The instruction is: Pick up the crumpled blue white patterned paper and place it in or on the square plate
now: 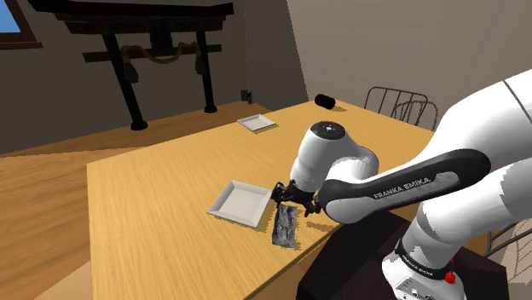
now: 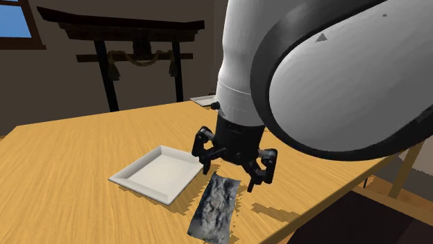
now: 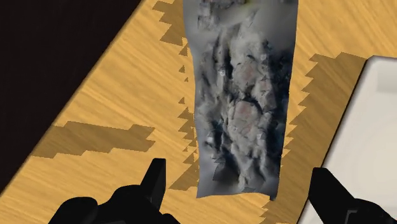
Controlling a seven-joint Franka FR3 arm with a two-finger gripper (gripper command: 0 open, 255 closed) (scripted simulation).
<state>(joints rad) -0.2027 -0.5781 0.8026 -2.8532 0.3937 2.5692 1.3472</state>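
Black two-finger gripper poised low over the paper strip, just beside the plate.

The crumpled grey-blue and white mottled paper lies flat on the pale wooden worktop, just beside the shallow white square plate and near the worktop's edge by the stand. The fingers are spread wide, one on each side of the strip's nearer end and touching nothing. This placing seems meant to let them close across the narrow width. The paper's long axis runs straight away from the gripper, square to the line between the fingers, roughly along the plate's near side.
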